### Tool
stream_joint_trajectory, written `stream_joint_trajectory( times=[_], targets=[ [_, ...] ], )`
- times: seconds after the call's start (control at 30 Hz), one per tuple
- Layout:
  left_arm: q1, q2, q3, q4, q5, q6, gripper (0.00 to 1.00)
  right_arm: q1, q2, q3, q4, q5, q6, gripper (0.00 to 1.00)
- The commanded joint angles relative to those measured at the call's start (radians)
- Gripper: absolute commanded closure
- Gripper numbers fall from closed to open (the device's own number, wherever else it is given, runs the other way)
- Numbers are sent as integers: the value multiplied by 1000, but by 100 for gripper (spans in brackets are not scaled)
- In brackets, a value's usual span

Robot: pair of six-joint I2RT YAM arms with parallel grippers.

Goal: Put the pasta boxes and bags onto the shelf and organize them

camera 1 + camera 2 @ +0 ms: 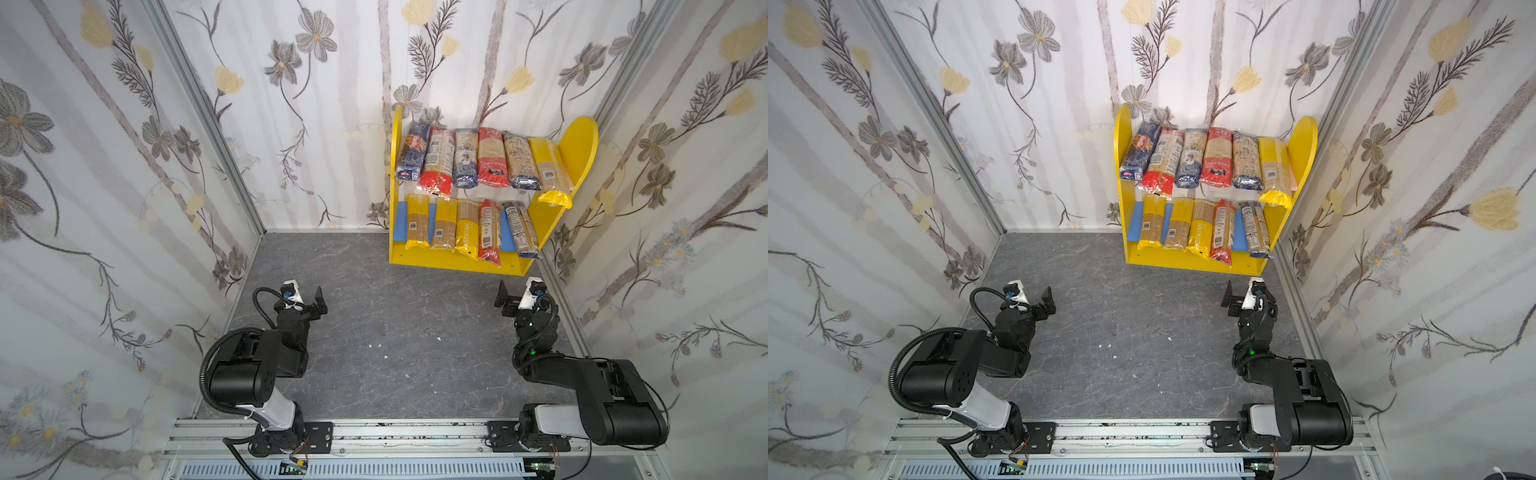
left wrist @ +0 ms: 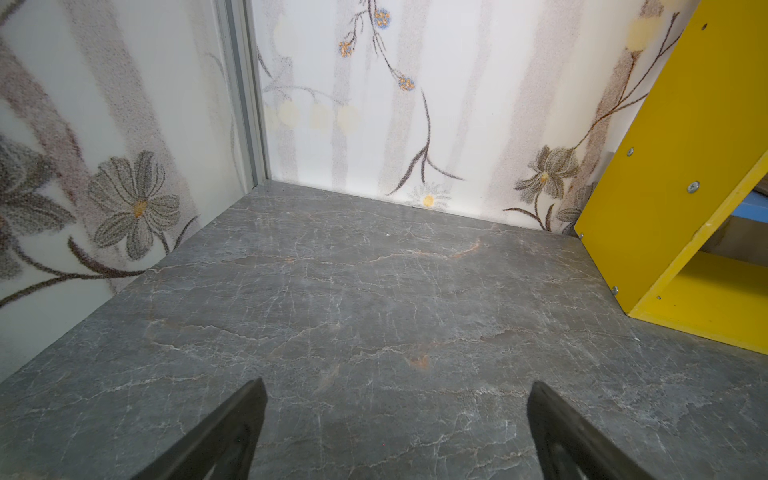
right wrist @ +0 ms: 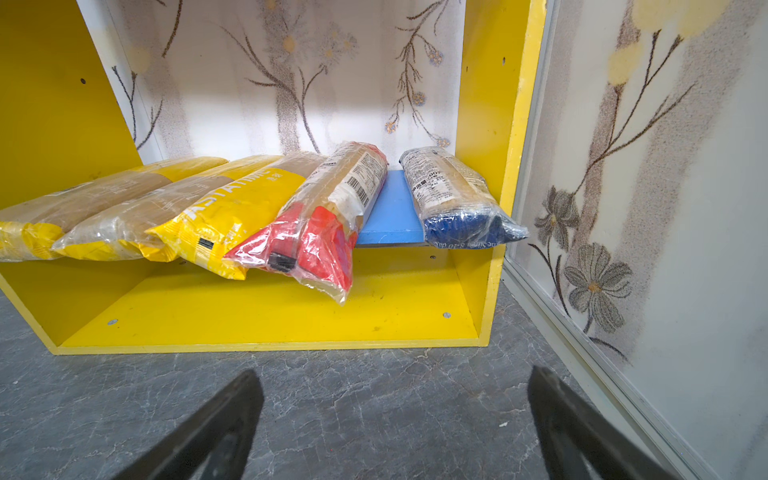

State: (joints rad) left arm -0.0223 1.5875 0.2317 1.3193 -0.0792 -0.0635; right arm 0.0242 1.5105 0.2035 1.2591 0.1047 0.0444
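Observation:
The shelf [image 1: 575, 153] [image 1: 1304, 149] stands at the back right against the wall. Several pasta packets [image 1: 492, 158] [image 1: 1217, 158] lie side by side on its upper board, and several more [image 1: 465, 228] [image 1: 1200, 228] on the blue lower board [image 3: 390, 208]. A yellow packet [image 1: 552, 174] overhangs the upper board's front edge. In the right wrist view a red-ended packet [image 3: 332, 216] droops over the yellow base [image 3: 270, 320]. My left gripper [image 1: 320, 302] [image 1: 1047, 302] [image 2: 397, 384] is open and empty over the grey floor. My right gripper [image 1: 503, 296] [image 1: 1228, 298] [image 3: 395, 372] is open and empty just in front of the shelf.
Floral wallpaper walls [image 1: 124, 166] close in the left, back and right sides. An aluminium rail [image 1: 415, 436] carries both arm bases at the front. A few small white crumbs [image 1: 379, 345] lie on the grey stone-look floor [image 1: 374, 311]. The shelf's side panel [image 2: 665, 166] shows in the left wrist view.

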Motion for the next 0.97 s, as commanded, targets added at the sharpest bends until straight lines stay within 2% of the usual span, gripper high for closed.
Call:
stream_joint_trajectory(
  times=[0.0,0.93],
  targets=[
    [1,0,8,21,-8,5,0,2,-3,1,41,4,-11,0],
    [1,0,8,21,-8,5,0,-6,-2,4,37,-13,-4,0]
  ],
)
